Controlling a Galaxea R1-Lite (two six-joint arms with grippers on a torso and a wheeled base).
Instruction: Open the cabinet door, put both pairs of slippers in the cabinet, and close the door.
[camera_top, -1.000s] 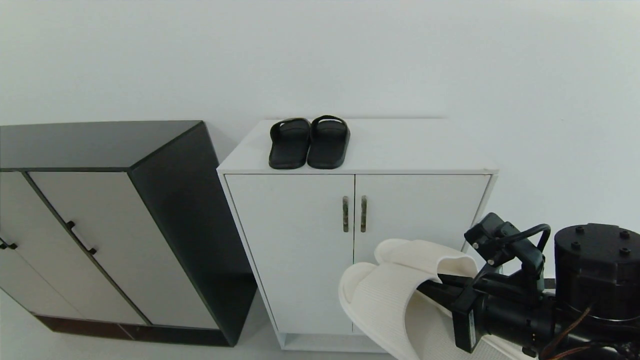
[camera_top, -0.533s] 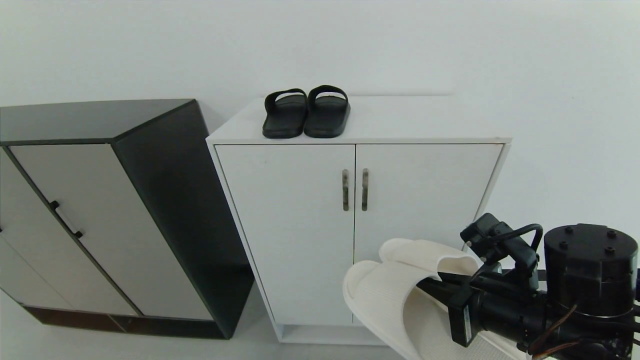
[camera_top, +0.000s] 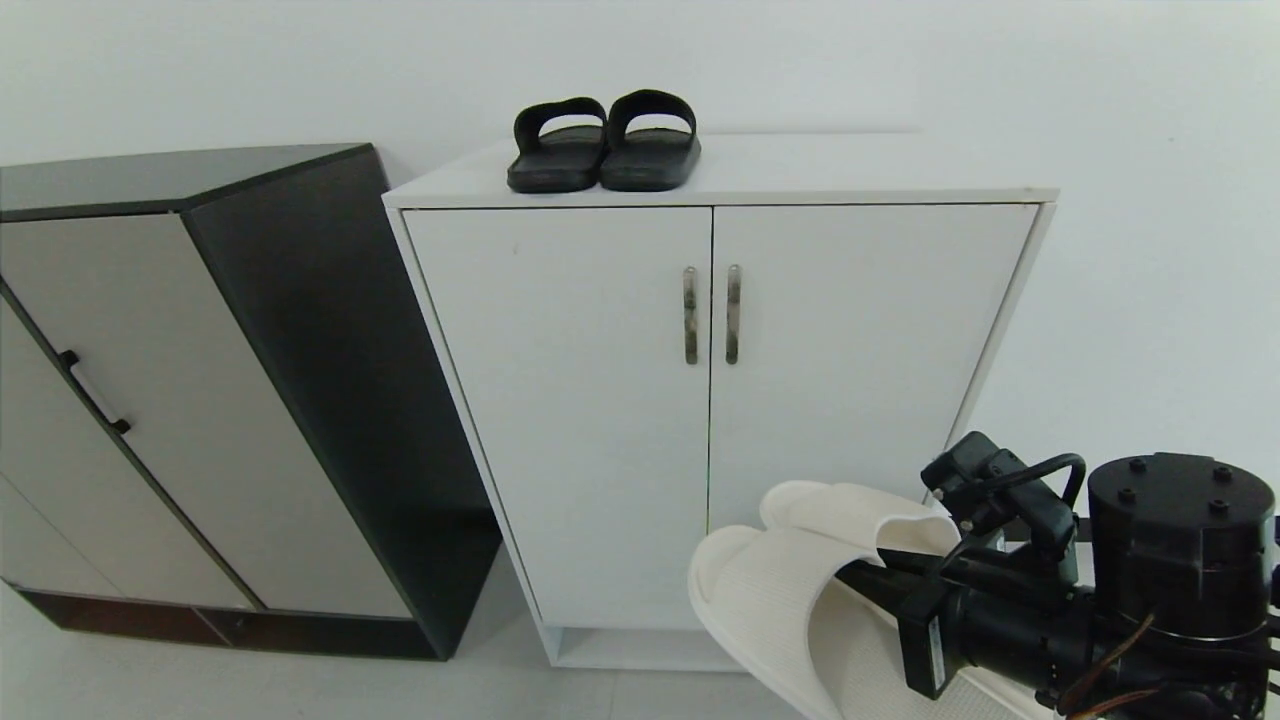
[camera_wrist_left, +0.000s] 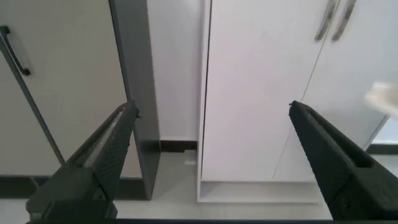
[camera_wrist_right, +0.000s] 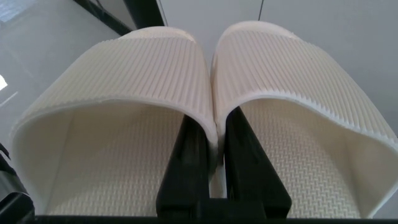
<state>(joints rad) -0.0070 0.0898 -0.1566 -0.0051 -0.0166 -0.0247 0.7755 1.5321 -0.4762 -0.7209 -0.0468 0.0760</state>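
Note:
A white two-door cabinet (camera_top: 580, 420) stands with both doors shut and two metal handles (camera_top: 710, 314) at the centre seam. A pair of black slippers (camera_top: 602, 143) rests on its top, toward the left. My right gripper (camera_top: 850, 575), low in front of the right door, is shut on a pair of white slippers (camera_top: 790, 590), one finger inside each slipper, pinching the inner walls together (camera_wrist_right: 211, 134). My left gripper (camera_wrist_left: 211, 118) is open, its fingers (camera_wrist_left: 112, 149) spread wide, facing the cabinet's lower left corner (camera_wrist_left: 261, 93).
A black cabinet (camera_top: 300, 330) with grey doors and black handles stands just left of the white one, angled away. A plain white wall is behind. The pale floor (camera_top: 300, 690) in front is bare.
The whole head view has shifted: the cabinets sit higher and larger in the picture, so the camera has lowered or moved closer. The right gripper keeps its hold on the white slippers.

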